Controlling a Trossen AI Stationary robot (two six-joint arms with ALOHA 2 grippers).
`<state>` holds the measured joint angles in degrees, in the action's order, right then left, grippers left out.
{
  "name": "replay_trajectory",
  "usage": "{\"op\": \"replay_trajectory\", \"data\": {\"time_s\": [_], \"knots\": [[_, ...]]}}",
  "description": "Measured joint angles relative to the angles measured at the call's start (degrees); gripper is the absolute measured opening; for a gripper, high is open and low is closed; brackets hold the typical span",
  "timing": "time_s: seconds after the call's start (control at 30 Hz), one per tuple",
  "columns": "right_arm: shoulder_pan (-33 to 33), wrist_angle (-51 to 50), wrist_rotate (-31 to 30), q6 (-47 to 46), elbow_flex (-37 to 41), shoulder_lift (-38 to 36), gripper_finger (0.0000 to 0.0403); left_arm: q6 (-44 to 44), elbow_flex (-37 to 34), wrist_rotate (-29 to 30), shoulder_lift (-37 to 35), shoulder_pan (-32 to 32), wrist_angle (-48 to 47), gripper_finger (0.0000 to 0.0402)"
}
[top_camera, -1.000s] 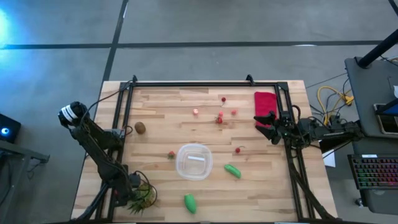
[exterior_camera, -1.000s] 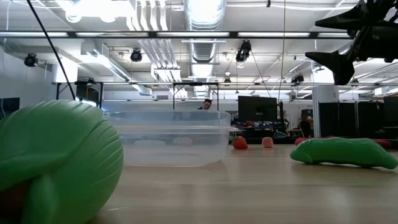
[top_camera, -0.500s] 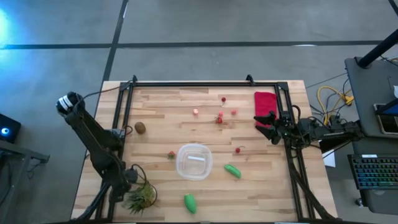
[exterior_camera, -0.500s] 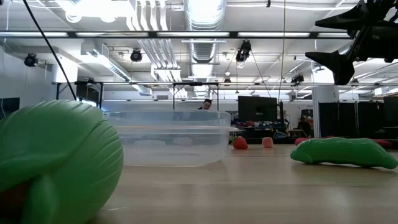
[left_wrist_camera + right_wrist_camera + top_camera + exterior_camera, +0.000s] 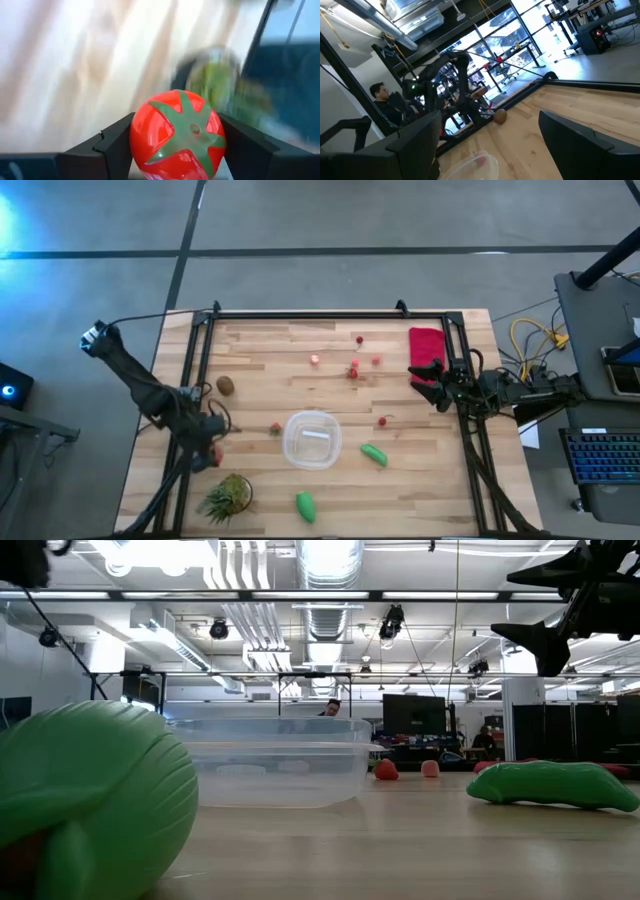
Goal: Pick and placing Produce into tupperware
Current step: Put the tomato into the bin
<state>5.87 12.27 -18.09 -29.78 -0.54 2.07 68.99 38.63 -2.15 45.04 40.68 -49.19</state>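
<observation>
One red tomato [image 5: 177, 135] sits pinched between the two dark fingers of the left tool [image 5: 208, 452], which hangs over the left edge of the surface [image 5: 400, 480], about midway along it and just above the spiky plant [image 5: 226, 496] in the near-left corner. The tupperware [image 5: 311, 439] stands near the middle of the surface, toward the near edge, so it lies off to the inner side of the left tool, across bare wood; the carry, as I judge it, runs from the left edge toward the centre and ends with a release over the container's wide mouth. A small red berry [image 5: 275, 428] lies between the tool and the container's wall, close to the likely path.

Being round, the tomato needs no turning.

The right tool [image 5: 428, 375] waits at the right edge by the red cloth [image 5: 426, 344], fingers spread and holding nothing. It is nearer the green oblong piece [image 5: 374, 454] just right of the container, while another green piece [image 5: 306, 506] lies at the near edge and a brown piece [image 5: 226, 385] toward the left edge.
</observation>
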Motion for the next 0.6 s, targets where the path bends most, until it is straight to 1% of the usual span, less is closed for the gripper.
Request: {"op": "replay_trajectory", "data": {"time_s": [0.07, 0.23, 0.3, 0.33, 0.43, 0.6], "knots": [[0.00, -0.01, 0.02, 0.00, 0.00, 0.00, 0.0327, -2.20, 0.00, 6.19, -1.92, -1.82, 0.12, 0.0238], [-0.02, 0.00, 0.02, 0.00, 0.00, 0.00, 0.0327, -9.84, -0.05, 24.55, -4.52, -5.73, 2.94, 0.0238], [0.00, 0.00, 0.02, -0.02, 0.00, 0.00, 0.0327, -14.15, -0.33, 29.54, -4.68, -7.63, 5.78, 0.0238], [-0.01, 0.00, 0.02, 0.00, 0.00, 0.00, 0.0327, -16.31, -0.57, 31.06, -4.57, -8.80, 7.28, 0.0238], [0.00, -0.02, 0.00, 0.00, 0.00, 0.00, 0.0327, -23.08, -1.25, 31.91, -2.50, -13.38, 12.28, 0.0238], [-0.01, -0.01, 0.01, 0.00, 0.00, 0.00, 0.0327, -33.88, -1.16, 26.32, 4.38, -21.59, 19.28, 0.0238]]}}
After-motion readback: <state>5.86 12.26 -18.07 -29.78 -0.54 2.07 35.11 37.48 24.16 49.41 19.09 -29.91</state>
